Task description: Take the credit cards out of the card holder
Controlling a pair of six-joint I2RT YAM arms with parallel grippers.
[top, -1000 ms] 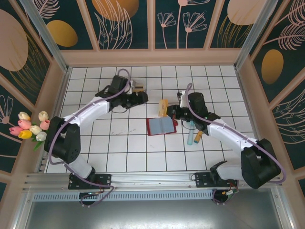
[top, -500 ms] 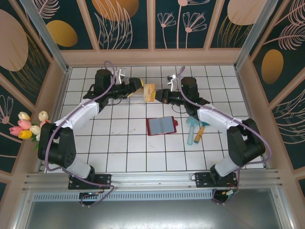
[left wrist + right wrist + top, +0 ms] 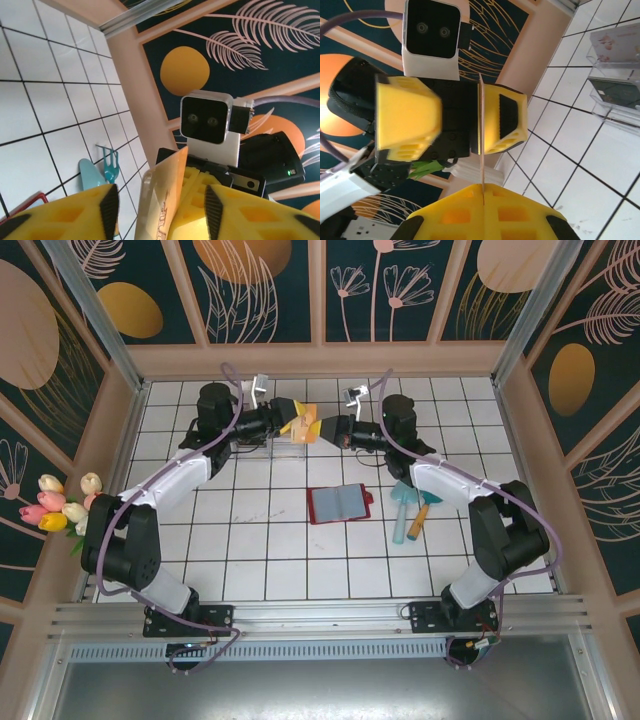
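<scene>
The open red book-fold card holder point(image 3: 340, 504) lies flat at the bench centre, grey-blue pockets up. Beyond it, above the far centre, the right tool point(image 3: 482, 195) is clamped on one edge of a thin tan-orange credit card point(image 3: 481, 125). The left tool point(image 3: 157, 202) straddles the opposite edge, half open, not yet clamped. Risk: if the right tool releases before the left closes, the card drops.
</scene>
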